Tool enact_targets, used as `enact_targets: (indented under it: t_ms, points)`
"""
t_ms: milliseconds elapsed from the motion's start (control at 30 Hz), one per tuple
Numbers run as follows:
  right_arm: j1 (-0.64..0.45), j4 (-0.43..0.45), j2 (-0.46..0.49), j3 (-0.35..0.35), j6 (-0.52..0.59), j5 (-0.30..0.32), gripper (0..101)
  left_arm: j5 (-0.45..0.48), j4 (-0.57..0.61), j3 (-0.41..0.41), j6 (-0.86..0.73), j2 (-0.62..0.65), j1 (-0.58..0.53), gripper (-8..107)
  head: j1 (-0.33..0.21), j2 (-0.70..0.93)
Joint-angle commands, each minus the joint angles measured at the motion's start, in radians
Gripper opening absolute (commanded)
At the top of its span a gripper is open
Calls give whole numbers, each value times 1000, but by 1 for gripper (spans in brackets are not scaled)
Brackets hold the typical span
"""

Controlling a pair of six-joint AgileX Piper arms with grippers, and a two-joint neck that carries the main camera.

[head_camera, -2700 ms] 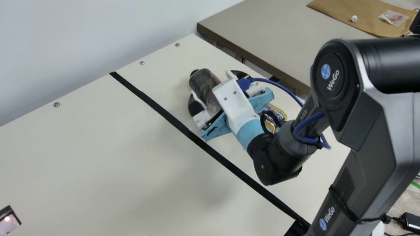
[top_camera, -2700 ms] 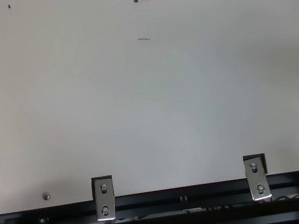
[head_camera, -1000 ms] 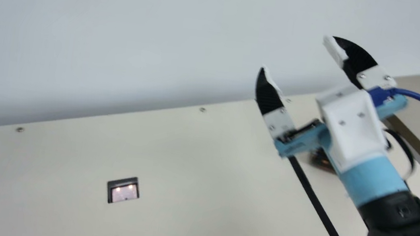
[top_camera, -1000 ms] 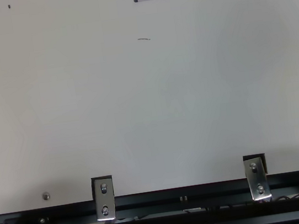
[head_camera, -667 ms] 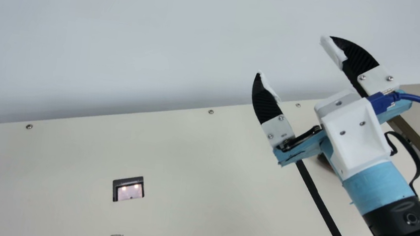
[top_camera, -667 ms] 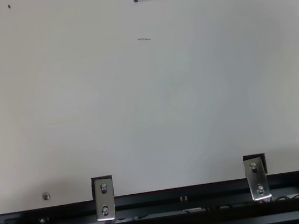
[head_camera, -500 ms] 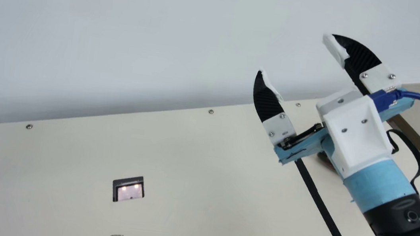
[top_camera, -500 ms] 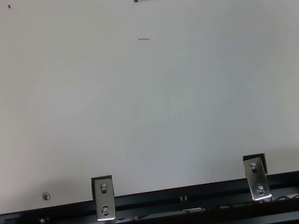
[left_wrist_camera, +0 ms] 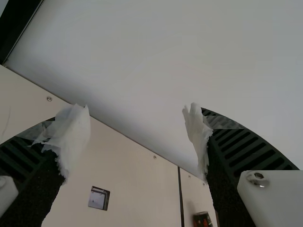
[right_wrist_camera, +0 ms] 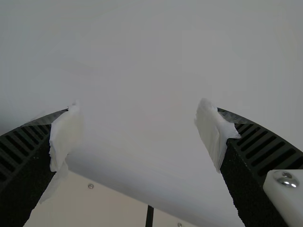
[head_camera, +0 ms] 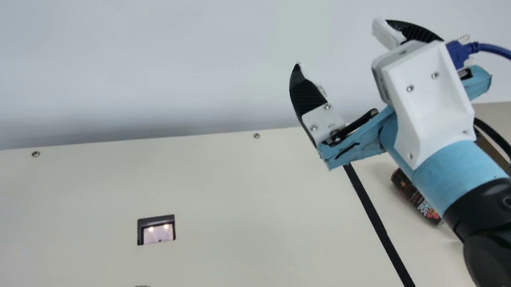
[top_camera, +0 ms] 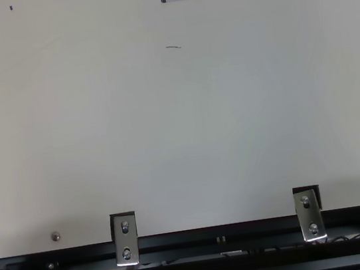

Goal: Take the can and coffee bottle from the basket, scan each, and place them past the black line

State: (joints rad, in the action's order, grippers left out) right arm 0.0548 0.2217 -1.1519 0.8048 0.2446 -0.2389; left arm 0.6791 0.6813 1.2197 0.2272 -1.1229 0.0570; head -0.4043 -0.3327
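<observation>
right gripper (head_camera: 338,45) hangs with its fingers spread wide, nothing between them, up in front of the pale wall (head_camera: 151,43). the left gripper (left_wrist_camera: 136,106), in its own wrist view, is spread too and holds nothing. over past the black line (head_camera: 385,237), the dark coffee bottle (head_camera: 417,197) lies on its side on the cream table (head_camera: 253,202), partly hidden behind the right arm. on the near side of that line, well apart from the bottle, the scanner (head_camera: 158,235) sits in the tabletop, two small lights glowing.
</observation>
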Motion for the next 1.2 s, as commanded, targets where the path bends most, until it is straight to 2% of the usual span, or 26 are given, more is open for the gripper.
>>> enact_targets:
  t_ms: [0,133,167,233,467,667,833,1167]
  points:
    - [4,9,25,10,-4,194,101,17,-36,6,26,0,-13,90,-28,9]
    - [0,11,82,8,-14,299,101,46,-81,13,62,0,-30,90,-28,9]
    - [5,7,61,12,-14,201,101,50,-94,16,67,0,-35,90,-28,9]
    - [2,7,83,11,-14,262,101,51,-89,16,67,0,-35,90,-28,9]
    - [0,9,91,6,-33,326,101,51,-90,14,62,0,-31,90,-28,9]
    - [3,-35,156,-29,-96,431,101,23,-121,-20,36,33,-46,90,-28,9]
    - [-9,-71,245,-69,-127,500,101,-42,-167,-99,23,99,-83,90,-28,9]
    - [-50,-138,419,-180,-153,571,101,-152,-285,-325,76,298,-153,90,-28,9]
